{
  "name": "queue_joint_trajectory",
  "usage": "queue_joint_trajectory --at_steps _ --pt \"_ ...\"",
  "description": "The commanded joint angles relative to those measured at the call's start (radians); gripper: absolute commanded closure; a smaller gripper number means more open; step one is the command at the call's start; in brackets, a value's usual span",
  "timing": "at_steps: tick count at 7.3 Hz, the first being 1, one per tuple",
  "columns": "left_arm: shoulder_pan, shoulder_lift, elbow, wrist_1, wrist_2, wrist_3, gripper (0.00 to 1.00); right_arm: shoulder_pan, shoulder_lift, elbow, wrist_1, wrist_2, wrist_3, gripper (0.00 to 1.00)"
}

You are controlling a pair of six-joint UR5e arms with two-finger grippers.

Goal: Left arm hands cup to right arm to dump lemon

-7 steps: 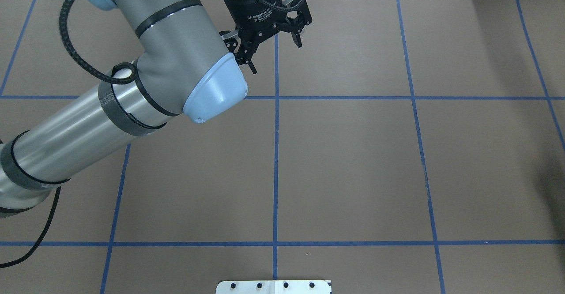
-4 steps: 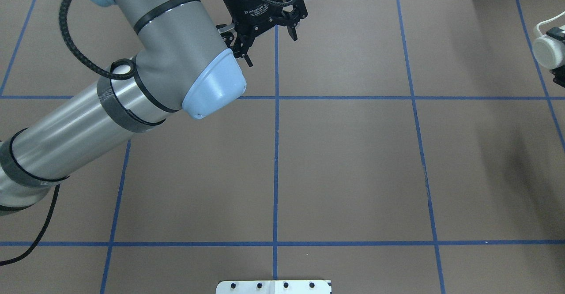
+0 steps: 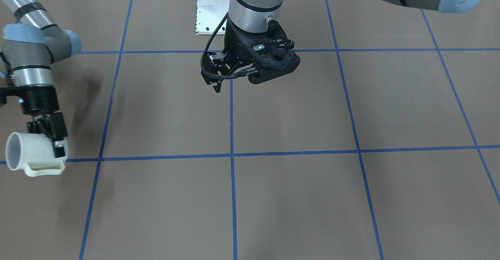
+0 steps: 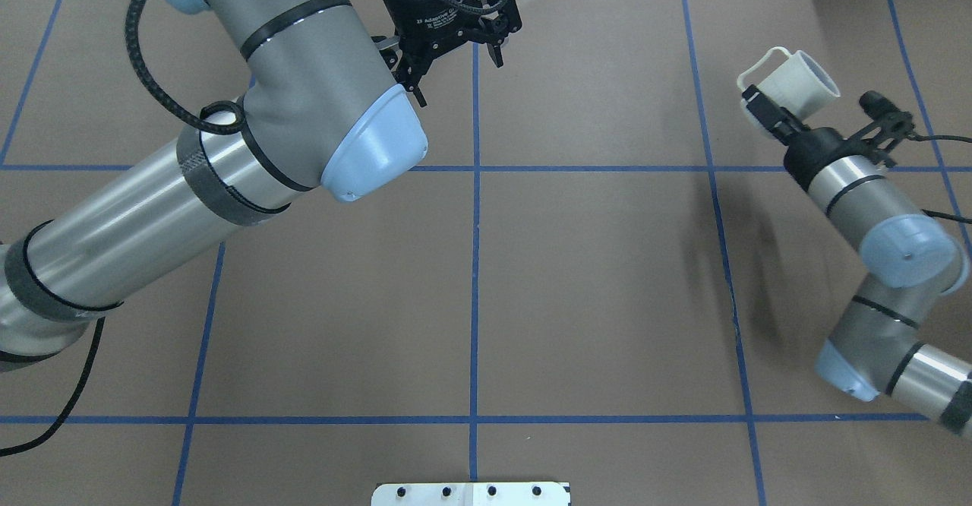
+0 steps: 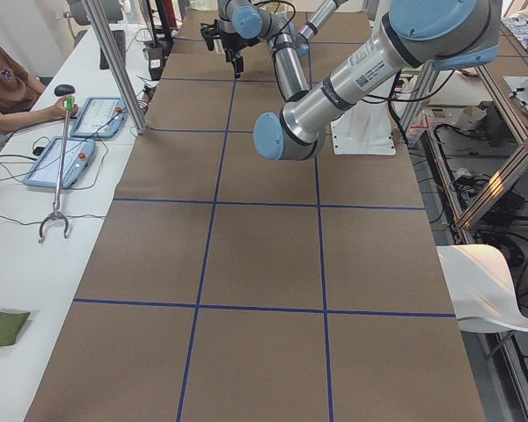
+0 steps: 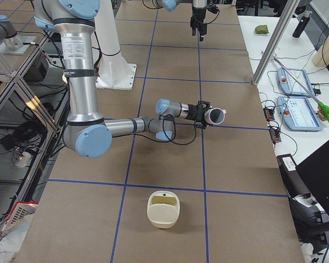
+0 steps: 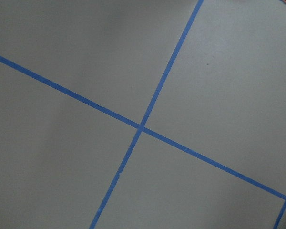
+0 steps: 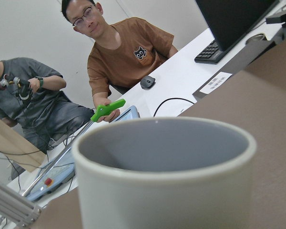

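Cup sideways in rt pincer, inside grey.

Left arm: showing thick silver-grey tubes, wearing light-blue joint caps and narrow black bands, carrying a printed code label on one tube.
Braided cable: looping black and ribbed along the left arm's outside.
Left gripper: bearing a bulky black perforated housing, glowing with a small blue light, displaying white lettering.
Right arm: repeating the silver-grey tubes, light-blue caps and black rings, trailing a thin black wire.
Right gripper: looking slim and black, ending in grey-padded linkage fingers.
Base plate: appearing white, showing a row of dark screw holes.
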Motion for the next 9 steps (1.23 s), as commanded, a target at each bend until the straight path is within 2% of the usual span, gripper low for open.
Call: queue_joint_trajectory --at_steps 1,3,5,6,8,9 --pt "0.005 -0.013 0.043 0.005 0.029 0.009 0.0 -0.2 0.216 -0.001 -0.306 -0.266 -0.108 0.91" --pt "0.008 -0.025 0.064 0.049 0.029 0.011 0.0 -0.303 0.355 -0.004 -0.587 -0.421 -0.11 0.9" --pt "0.04 -0.031 0.063 0.072 0.029 0.011 0.0 -0.369 0.455 -0.013 -0.81 -0.576 -0.117 0.88" --pt "0.069 -0.037 0.064 0.08 0.029 0.008 0.0 -0.378 0.493 -0.013 -0.855 -0.593 -0.117 0.88" --pt "0.084 -0.034 0.063 0.079 0.028 0.003 0.03 -0.409 0.524 -0.022 -0.921 -0.688 -0.117 0.87" --pt "0.097 -0.033 0.063 0.079 0.028 0.003 0.06 -0.414 0.529 -0.022 -0.935 -0.692 -0.116 0.87"
